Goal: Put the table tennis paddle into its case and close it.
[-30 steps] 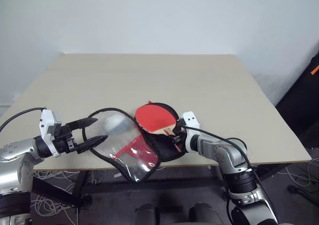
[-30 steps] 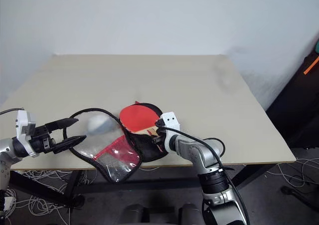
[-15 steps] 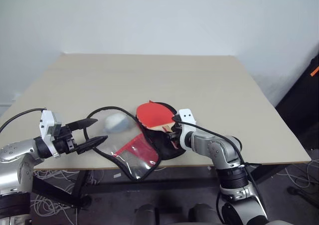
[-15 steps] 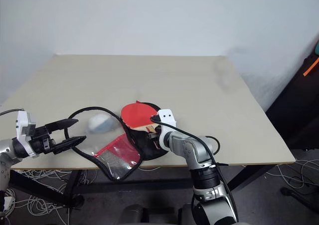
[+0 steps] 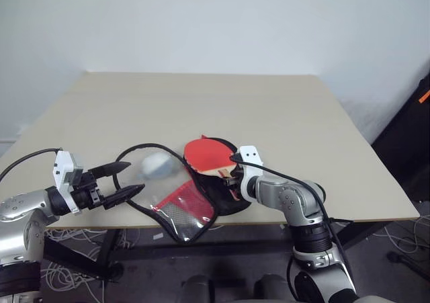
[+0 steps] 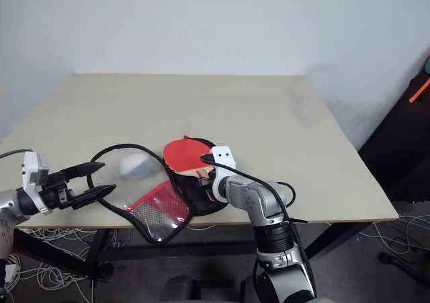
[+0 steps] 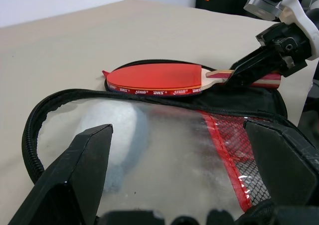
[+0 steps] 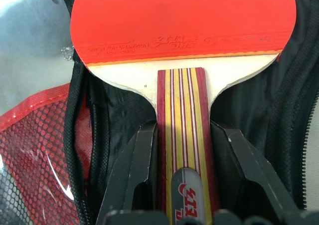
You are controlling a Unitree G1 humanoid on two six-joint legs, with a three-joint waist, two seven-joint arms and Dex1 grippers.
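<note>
Item: table tennis paddle (image 5: 209, 156), red face up on the case's (image 5: 176, 195) black half at the worktop's (image 5: 282, 115) near edge; our right end effector (image 8: 182, 150) clenched on its handle. Left end effector (image 5: 119, 180) released wide at the clear flap. We judge: seat the handle fully before folding and zipping

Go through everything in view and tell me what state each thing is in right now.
Case: unzipped, lying open on the table, clear-window flap spread toward the left hand.
Paddle: red face up, lying on the black half of the case.
Left hand: open, holding nothing.
Right hand: shut on the paddle's handle.
</note>
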